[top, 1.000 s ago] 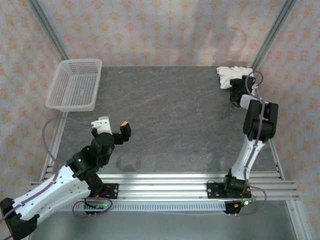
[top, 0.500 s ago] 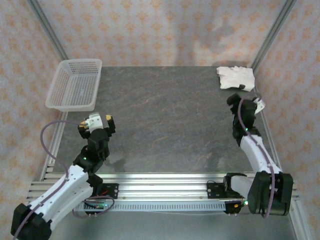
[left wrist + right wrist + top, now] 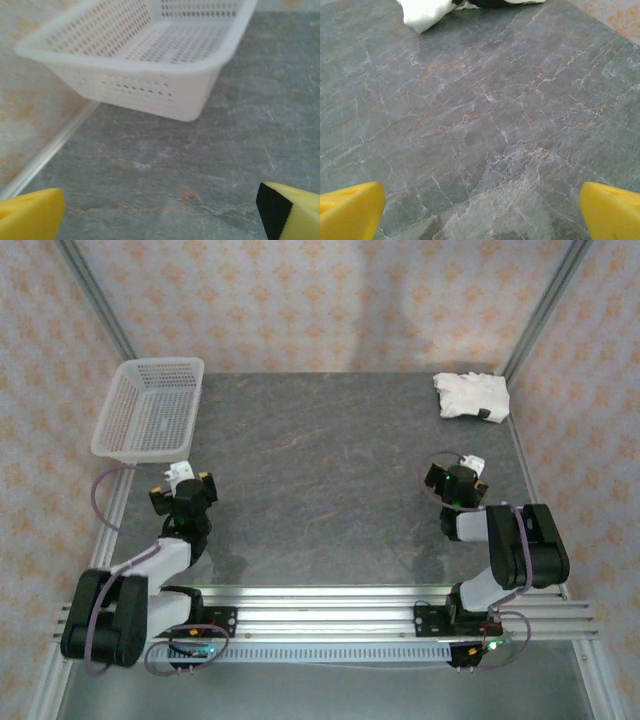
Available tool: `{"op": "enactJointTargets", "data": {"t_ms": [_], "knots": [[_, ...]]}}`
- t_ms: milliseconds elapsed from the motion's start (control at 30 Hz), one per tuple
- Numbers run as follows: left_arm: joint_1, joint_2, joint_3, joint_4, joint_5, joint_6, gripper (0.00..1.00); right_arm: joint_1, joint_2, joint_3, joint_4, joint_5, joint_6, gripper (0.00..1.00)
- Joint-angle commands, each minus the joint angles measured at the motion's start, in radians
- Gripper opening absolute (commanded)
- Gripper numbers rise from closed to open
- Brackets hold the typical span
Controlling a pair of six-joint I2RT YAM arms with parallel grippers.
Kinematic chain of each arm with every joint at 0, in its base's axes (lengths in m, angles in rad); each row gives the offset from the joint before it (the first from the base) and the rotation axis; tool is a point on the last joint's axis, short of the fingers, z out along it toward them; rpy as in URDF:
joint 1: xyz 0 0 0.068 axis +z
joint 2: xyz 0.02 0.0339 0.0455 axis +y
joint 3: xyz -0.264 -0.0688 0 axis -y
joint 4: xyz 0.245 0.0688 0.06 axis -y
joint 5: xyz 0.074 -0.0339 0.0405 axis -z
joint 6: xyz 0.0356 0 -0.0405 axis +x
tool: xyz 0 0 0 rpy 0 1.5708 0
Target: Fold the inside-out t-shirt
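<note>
The inside-out t-shirt [image 3: 471, 396] lies as a small, compact off-white bundle in the far right corner of the grey table [image 3: 330, 470]. Its near edge [image 3: 425, 12] shows at the top of the right wrist view. My right gripper [image 3: 455, 473] sits well short of it, low over the table, open, with bare stone between its yellow fingertips [image 3: 350, 210]. My left gripper [image 3: 182, 484] is on the left side, folded back near its base. It is open too, with nothing between its fingers [image 3: 30, 215], and faces the basket.
A white plastic mesh basket [image 3: 150, 410] stands at the far left corner, partly over the table's edge; its near wall [image 3: 150, 85] is close ahead of the left gripper. Metal frame posts rise at both back corners.
The right gripper has moved away from the t-shirt bundle and drawn back toward its base. The left arm has also folded back and lowered toward the table's left edge.
</note>
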Motion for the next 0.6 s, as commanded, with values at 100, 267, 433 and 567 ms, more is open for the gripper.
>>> {"op": "enactJointTargets", "data": {"t_ms": [100,267,433,567], "knots": [[0.031,0.199,0.249,-0.064,0.203,0.013,1.0,0.003,-0.009,0.046,0.047,-0.075,-0.092,0.99],[0.029,0.258,0.31,-0.114,0.324,0.044,1.0,0.004,-0.01,0.056,0.026,-0.099,-0.104,0.99],[0.037,0.297,0.139,0.225,0.335,0.019,1.0,0.005,-0.01,0.057,0.024,-0.099,-0.103,0.99],[0.036,0.315,0.14,0.248,0.347,0.032,1.0,0.004,-0.009,0.057,0.022,-0.1,-0.103,0.99]]}}
